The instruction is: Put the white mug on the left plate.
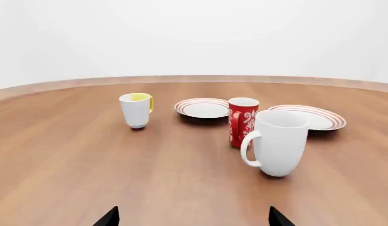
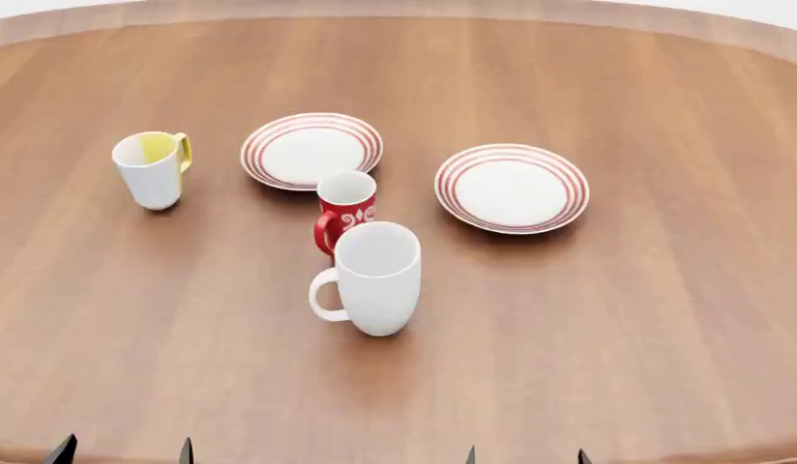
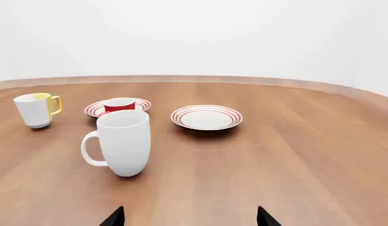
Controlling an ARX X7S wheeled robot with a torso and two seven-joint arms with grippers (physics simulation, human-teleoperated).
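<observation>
Both hands are barely seen, just dark fingertips spread wide at the bottom edge: left hand [image 2: 121, 451], right hand [image 2: 525, 455], nothing held. White mug [image 2: 372, 278] is parked upright mid-frame on the bench [image 2: 683, 319], left plate [image 2: 310, 150] up-left behind the red mug [image 2: 344, 210].

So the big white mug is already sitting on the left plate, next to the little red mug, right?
Not quite. The big white mug is next to the little red mug, but it stands on the bare table, not on the left plate. The head view shows that plate with nothing on it, beyond the red mug.
</observation>
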